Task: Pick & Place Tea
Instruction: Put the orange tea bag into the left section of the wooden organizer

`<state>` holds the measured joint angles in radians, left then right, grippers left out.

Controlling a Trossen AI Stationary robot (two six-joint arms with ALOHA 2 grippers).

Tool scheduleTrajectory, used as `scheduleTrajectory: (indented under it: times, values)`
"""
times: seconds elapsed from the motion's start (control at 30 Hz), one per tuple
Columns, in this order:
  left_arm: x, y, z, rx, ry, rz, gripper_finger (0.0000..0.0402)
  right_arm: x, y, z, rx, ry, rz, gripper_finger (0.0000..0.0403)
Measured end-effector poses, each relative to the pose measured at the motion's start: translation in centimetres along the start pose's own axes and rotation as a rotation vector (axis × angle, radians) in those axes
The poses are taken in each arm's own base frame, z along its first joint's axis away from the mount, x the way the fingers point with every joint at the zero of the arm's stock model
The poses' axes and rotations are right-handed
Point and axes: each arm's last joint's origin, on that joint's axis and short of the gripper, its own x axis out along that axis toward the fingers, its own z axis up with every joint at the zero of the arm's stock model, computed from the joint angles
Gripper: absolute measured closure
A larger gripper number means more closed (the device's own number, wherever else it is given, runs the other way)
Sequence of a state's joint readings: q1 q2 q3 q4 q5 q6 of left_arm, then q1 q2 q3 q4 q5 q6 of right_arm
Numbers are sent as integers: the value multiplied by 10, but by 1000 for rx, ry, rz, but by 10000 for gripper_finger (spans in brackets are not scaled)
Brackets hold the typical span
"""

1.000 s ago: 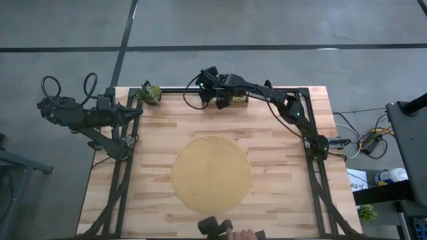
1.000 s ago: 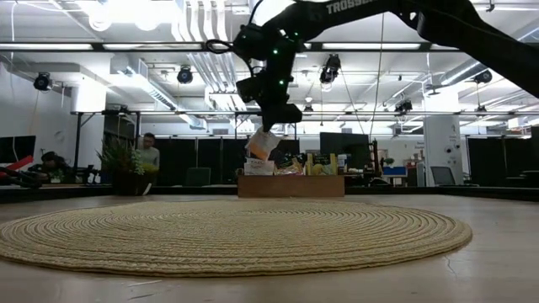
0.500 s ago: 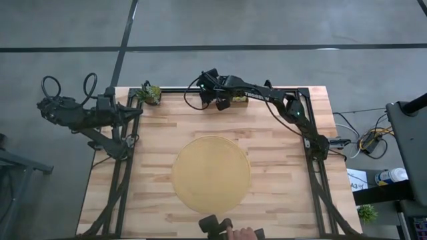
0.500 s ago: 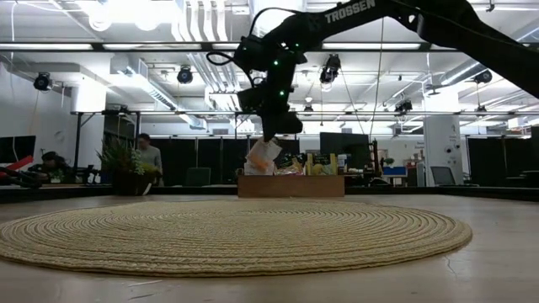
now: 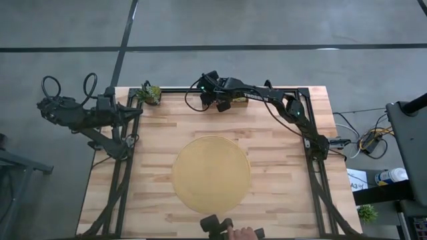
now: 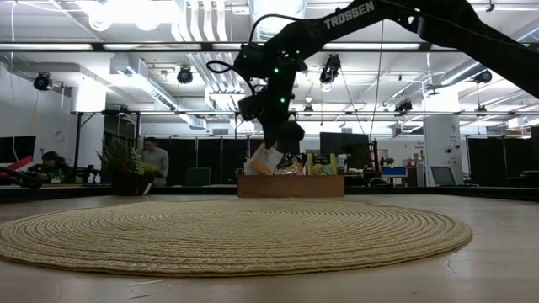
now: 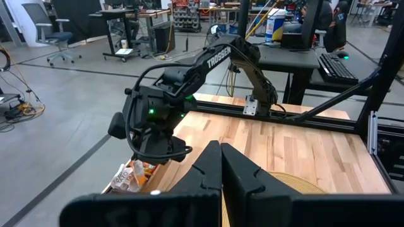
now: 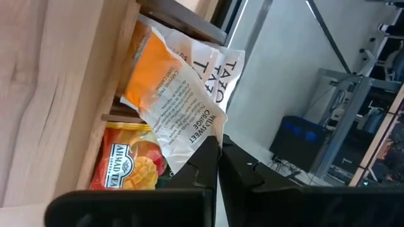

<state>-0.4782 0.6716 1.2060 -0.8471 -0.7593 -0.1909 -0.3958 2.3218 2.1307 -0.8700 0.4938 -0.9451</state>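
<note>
Butcher-block table (image 5: 160,140), pale jointed wood strips in a dark metal frame, stands on grey concrete, with an open workshop behind. Item 1, tea sachet (image 8: 180,104): flat, square, crinkled foil-paper, white with an orange panel and dark print, pinched by one corner between the pressed-together fingers of the right gripper (image 8: 218,151). It lies forward of the fingertips, its body hanging free over the edge of the wooden tray (image 6: 290,185); in the low view the sachet shows just above the tray's near wall, at the table's far edge. Item 2, further sachets in the tray: one orange-yellow with fruit artwork (image 8: 126,167), lying under the held one; whether they touch cannot be told. Item 3, tray: small, brown, box-walled, with compartments. Item 4, round mat (image 5: 211,175): large, tan, coiled woven fibre, at the table's centre, well apart from the tray and toward the near side; not the probable set-down place for the held sachet, as the right gripper is lowering at the tray, so the coming move is judged a set-down into the tray. Item 5, left gripper (image 7: 221,164): fingers closed on nothing, parked off the table's left edge, much farther from the tea than the right. Item 6, small green plant (image 5: 151,94) at the far-left corner.
</note>
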Motion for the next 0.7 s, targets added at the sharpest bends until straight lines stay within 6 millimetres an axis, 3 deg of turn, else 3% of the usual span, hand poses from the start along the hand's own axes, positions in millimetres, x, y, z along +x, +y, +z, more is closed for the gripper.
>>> scheduleTrajectory:
  times: [0.7]
  values:
    - [0, 0, 0, -17, 0, -2, 401, 0, 0, 0, 31, -3, -8, 394]
